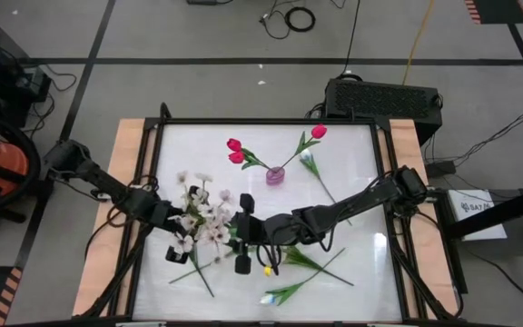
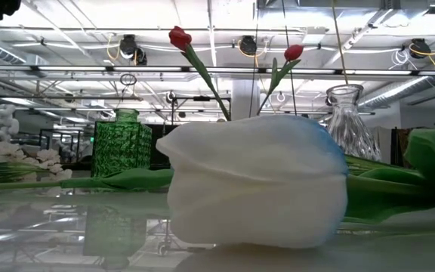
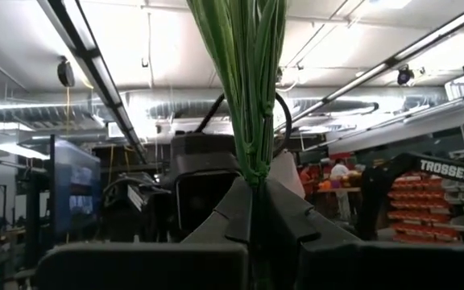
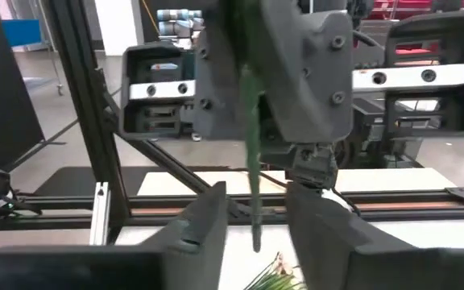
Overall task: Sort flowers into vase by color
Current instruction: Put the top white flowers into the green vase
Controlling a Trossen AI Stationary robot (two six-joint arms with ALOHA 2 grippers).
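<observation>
My left gripper (image 1: 172, 221) (image 3: 254, 211) is shut on a spray of cream blossoms (image 1: 202, 216) at the table's near left. My right gripper (image 1: 241, 238) (image 4: 254, 235) is open just right of the spray. Its fingers stand on either side of the spray's free stem end (image 4: 253, 185) without touching it. Three pink-red tulips (image 1: 235, 151) stand with their stems in a small pink vase (image 1: 274, 175). White tulips lie on the table: one (image 1: 310, 161) right of the pink vase, one (image 1: 268, 297) (image 2: 255, 181) at the near edge. My left gripper pinches the bundled green stems (image 3: 253, 165) of the cream spray between its two fingers. The stems run on past the fingers along their length. In the right wrist view a single stem sticks out of the left gripper (image 4: 296, 72).
The low view shows a green glass vase (image 2: 124, 140) and a clear glass vase (image 2: 349, 115) standing on the table behind the white tulip. Loose green stems and leaves (image 1: 320, 263) lie near the table's near right. Wooden rails (image 1: 130, 154) border the table.
</observation>
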